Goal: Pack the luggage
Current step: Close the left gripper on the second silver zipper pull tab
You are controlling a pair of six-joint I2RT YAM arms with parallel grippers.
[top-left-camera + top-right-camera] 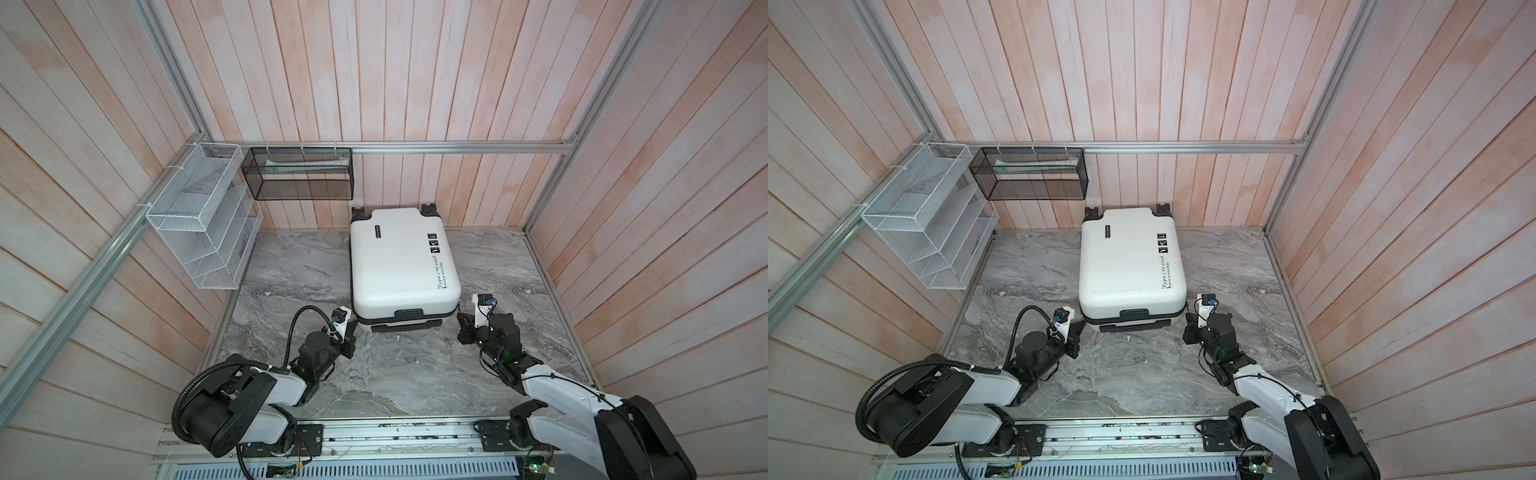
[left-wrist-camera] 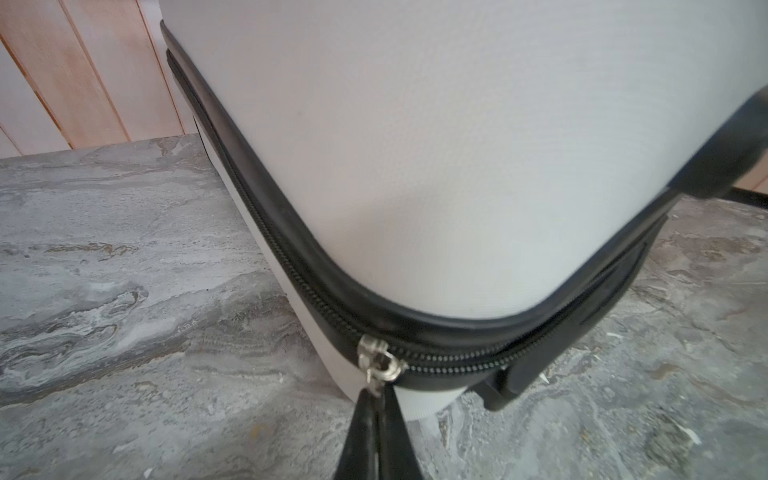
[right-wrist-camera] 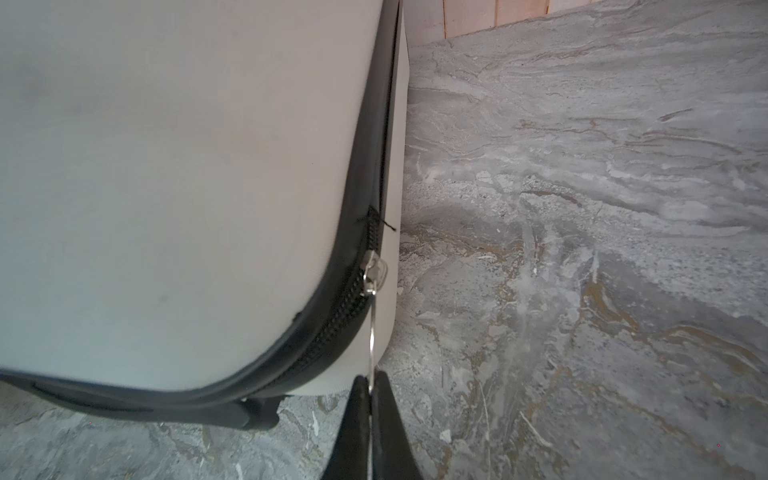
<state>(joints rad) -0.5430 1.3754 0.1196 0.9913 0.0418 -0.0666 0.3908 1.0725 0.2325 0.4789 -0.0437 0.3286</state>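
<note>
The luggage, a white hard-shell suitcase with black lettering, lies flat and closed on the marble floor in both top views. Its handle end faces the arms. My left gripper is at its near left corner. In the left wrist view this gripper is shut on the pull of a silver zipper slider. My right gripper is at the near right corner. In the right wrist view it is shut on the thin metal pull of a second slider.
A white wire rack hangs on the left wall. A black mesh basket hangs on the back rail, above the suitcase's far left. Wooden walls close in three sides of the grey marble floor.
</note>
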